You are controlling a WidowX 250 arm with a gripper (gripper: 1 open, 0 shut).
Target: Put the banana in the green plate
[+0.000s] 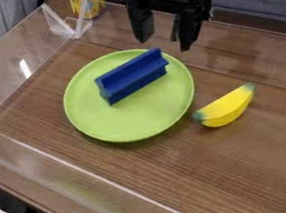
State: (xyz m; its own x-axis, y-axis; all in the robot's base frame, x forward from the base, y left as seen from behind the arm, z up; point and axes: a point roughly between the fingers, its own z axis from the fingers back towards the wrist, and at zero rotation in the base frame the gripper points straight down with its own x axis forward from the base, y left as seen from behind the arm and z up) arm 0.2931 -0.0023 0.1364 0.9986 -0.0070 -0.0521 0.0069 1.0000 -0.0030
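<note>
a: where is the banana (227, 106)?

b: lying on the wooden table (143, 179), just off the right edge of the green plate (133, 115). it looks to be touching the rim or nearly so; i can't tell which. its yellow body curves, with a greenish tip toward the upper right.

a: what sits in the plate?

b: a blue block (131, 76), lying at a slant in the upper half of the plate.

a: and the gripper (167, 34)?

b: black, pointing down, hanging above the table behind the plate's far right edge. its fingers stand wide apart with nothing between them. it is clear of the banana and of the block.

a: anything else?

b: clear walls (40, 33) surround the table. a yellow container (84, 0) stands beyond the far wall, upper left.
</note>
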